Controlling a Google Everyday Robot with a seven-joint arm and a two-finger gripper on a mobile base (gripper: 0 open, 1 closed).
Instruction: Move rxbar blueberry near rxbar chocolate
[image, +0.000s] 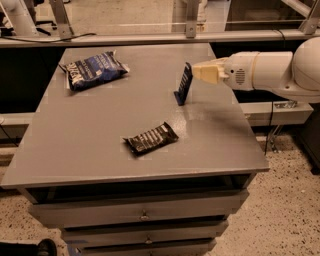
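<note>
The rxbar blueberry (184, 83), a small dark-blue wrapper, stands on edge at the right middle of the table, its lower end at or just above the surface. My gripper (196, 71) comes in from the right on a white arm and is shut on the bar's upper part. The rxbar chocolate (151, 138), a flat black wrapper with white lettering, lies on the table toward the front, below and left of the blue bar and apart from it.
A larger puffy blue chip bag (95, 70) lies at the back left of the grey table (75, 145). Drawers sit under the table's front edge. A rail and frame posts run behind the table. The white arm (270, 70) overhangs the table's right edge.
</note>
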